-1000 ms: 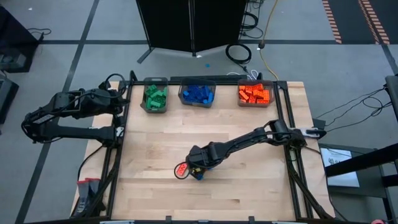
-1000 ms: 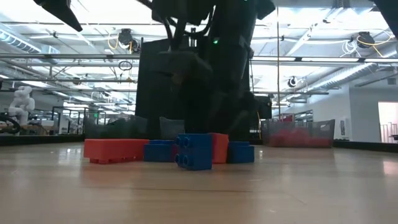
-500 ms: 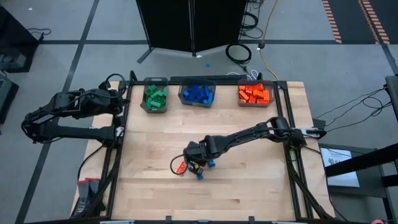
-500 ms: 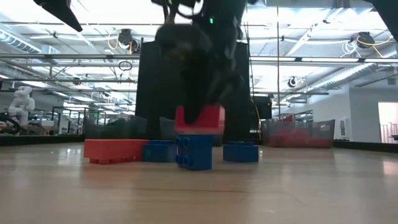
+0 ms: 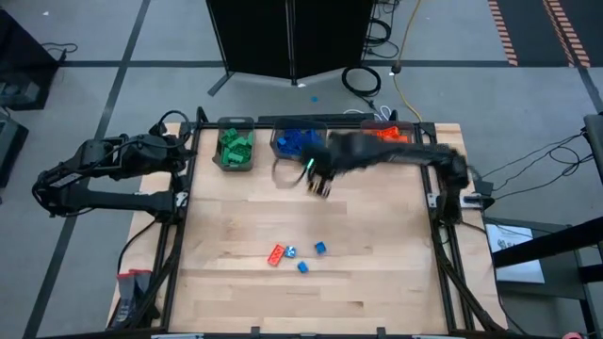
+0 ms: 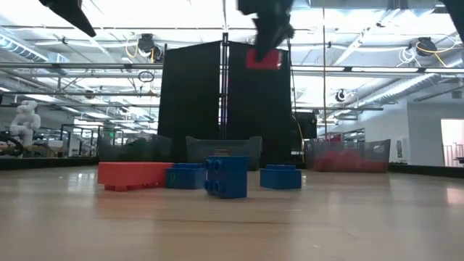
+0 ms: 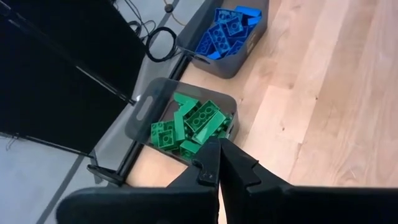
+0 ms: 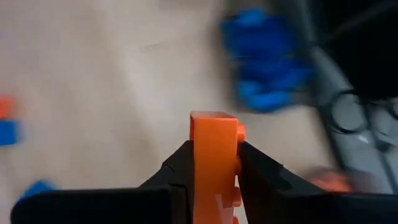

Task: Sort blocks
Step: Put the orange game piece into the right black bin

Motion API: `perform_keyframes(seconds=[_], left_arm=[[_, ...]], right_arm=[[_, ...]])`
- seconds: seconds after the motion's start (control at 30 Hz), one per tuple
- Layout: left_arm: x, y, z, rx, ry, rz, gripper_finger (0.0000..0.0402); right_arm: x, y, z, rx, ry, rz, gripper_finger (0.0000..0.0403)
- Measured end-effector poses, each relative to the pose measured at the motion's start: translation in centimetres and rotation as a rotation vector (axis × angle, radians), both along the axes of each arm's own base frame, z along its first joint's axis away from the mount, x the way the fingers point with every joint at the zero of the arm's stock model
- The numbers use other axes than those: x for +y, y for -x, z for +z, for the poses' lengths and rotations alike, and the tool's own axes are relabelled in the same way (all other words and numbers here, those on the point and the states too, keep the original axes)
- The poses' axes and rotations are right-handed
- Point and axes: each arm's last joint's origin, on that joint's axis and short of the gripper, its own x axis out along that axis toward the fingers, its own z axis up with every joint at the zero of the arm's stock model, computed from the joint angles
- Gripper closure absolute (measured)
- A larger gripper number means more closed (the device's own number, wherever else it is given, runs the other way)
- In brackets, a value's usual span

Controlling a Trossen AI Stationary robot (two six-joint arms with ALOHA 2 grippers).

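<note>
My right gripper [image 5: 318, 184] is high above the table near the blue bin [image 5: 300, 141], shut on one orange-red block [image 8: 214, 149], which the low view shows far up [image 6: 263, 58]. One orange-red block [image 5: 275, 253] and three blue blocks [image 5: 291, 250] [image 5: 320, 248] [image 5: 302, 267] lie flat on the table's near middle. Along the far edge stand the green bin [image 5: 235, 146], the blue bin and the orange bin [image 5: 386, 141], each holding blocks of its colour. My left gripper [image 7: 219, 163] waits shut at the table's far left corner, near the green bin [image 7: 186, 121]. My right gripper pinches the orange-red block between its two fingers, one finger [image 8: 180, 165] on each of two opposite side faces. The block's free end [image 8: 214, 121] sticks out past the fingertips. It is lifted well clear of the table.
The table's black frame rails [image 5: 188, 188] run along its left and right sides. Bare wood [image 5: 377, 217] lies between the bins and the loose blocks. Behind the far edge stand a black panel [image 6: 217, 101] and cables [image 5: 363, 80].
My right gripper took the orange-red block out of the cluster at the table's near middle, lifted it clear, then swung fast up and toward the far edge, close to the blue bin. The loose blocks left behind shifted slightly apart.
</note>
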Motion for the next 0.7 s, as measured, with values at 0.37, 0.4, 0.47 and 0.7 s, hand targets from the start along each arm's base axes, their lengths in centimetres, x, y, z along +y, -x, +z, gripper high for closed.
perform_keyframes(seconds=[0.37, 0.4, 0.47, 0.7], left_arm=[[0.0, 0.0, 0.0, -0.013, 0.008, 0.017, 0.0402], [0.0, 0.0, 0.0, -0.014, 0.008, 0.018, 0.0401], [0.0, 0.0, 0.0, -0.017, 0.008, 0.02, 0.0402], [0.0, 0.0, 0.1, -0.033, 0.019, 0.038, 0.0402]], right_arm=[[-11.2, 9.1, 6.1, -0.068, 0.146, -0.339, 0.033], [-12.1, 9.6, 5.9, -0.052, 0.147, -0.365, 0.033], [-14.0, 10.5, 5.2, -0.024, 0.142, -0.42, 0.033], [-19.2, 13.8, 0.5, 0.062, 0.0, -0.638, 0.033]])
